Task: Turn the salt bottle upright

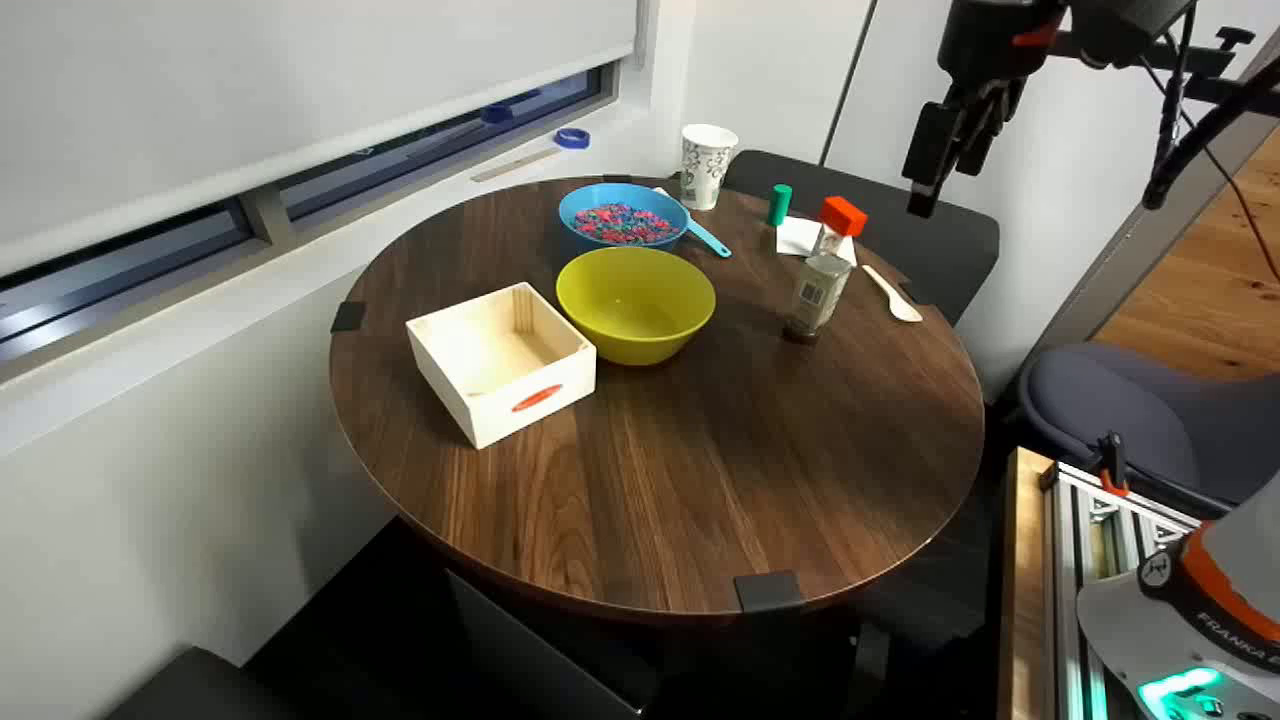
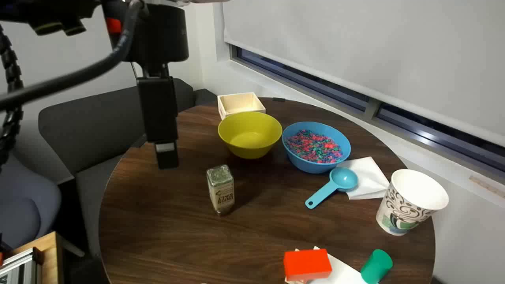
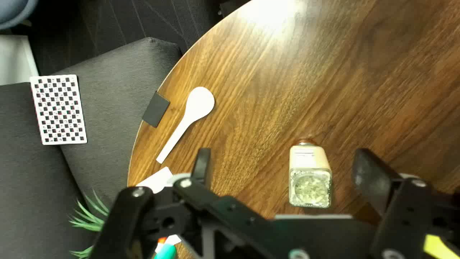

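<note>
the salt bottle (image 2: 221,190) stands inverted below the spread pincer (image 3: 282,164).

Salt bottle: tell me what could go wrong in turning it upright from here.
The bottle stands upside down on its dark cap, so a slight nudge could topple it. In the wrist view it shows nearer one side of the open gripper; if the approach stays off-centre, that side may touch first and tip it. A wide swing while turning might also bump the yellow bowl.
</note>
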Motion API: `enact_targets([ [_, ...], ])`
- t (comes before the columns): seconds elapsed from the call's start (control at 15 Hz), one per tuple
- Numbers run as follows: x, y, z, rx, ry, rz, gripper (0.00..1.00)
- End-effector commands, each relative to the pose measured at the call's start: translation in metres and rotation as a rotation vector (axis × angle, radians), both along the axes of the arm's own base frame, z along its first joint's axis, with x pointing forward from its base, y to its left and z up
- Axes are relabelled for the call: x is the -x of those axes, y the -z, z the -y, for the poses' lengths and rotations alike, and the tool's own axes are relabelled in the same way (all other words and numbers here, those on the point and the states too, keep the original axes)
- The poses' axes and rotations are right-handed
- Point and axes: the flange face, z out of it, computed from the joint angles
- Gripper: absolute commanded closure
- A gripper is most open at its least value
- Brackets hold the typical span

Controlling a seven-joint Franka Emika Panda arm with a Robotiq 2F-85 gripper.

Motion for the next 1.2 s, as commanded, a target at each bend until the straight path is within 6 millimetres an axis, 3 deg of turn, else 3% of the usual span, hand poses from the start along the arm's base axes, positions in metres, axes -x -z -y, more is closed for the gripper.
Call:
enact_targets([
  [0.0,0.0,0.0,0.0,0.0,0.0,-0.001,0.0],
  [0.4,0.0,0.0,0.0,0.0,0.0,-0.001,0.0],
  [0.73,-0.013,0.011,0.057,-0.192,0.083,0.052,0.0],
  [1.13,-0.039,0.038,0.106,-0.436,0.145,0.048,0.0],
])
